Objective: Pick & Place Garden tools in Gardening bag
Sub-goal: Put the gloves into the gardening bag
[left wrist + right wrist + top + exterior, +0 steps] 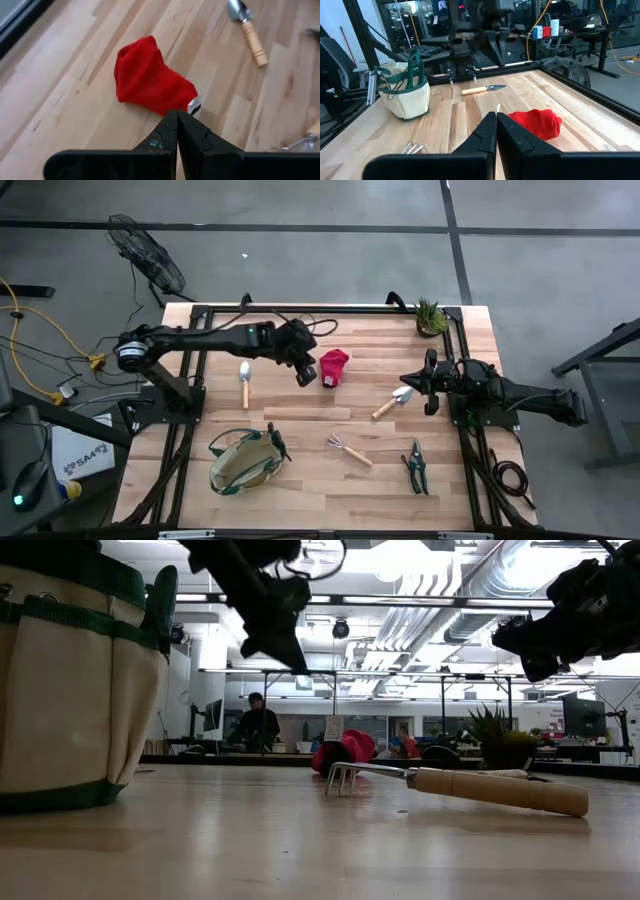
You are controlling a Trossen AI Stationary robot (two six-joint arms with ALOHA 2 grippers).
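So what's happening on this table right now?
Two robot arms are tidying garden tools into the gardening bag, but neither holds anything yet. The left gripper, jaws shut, hovers beside the red cloth. The right gripper, also shut, hangs by a trowel. Another trowel, the claw rake and pruners lie loose on the wooden table. One green-handled tool already pokes out of the bag.
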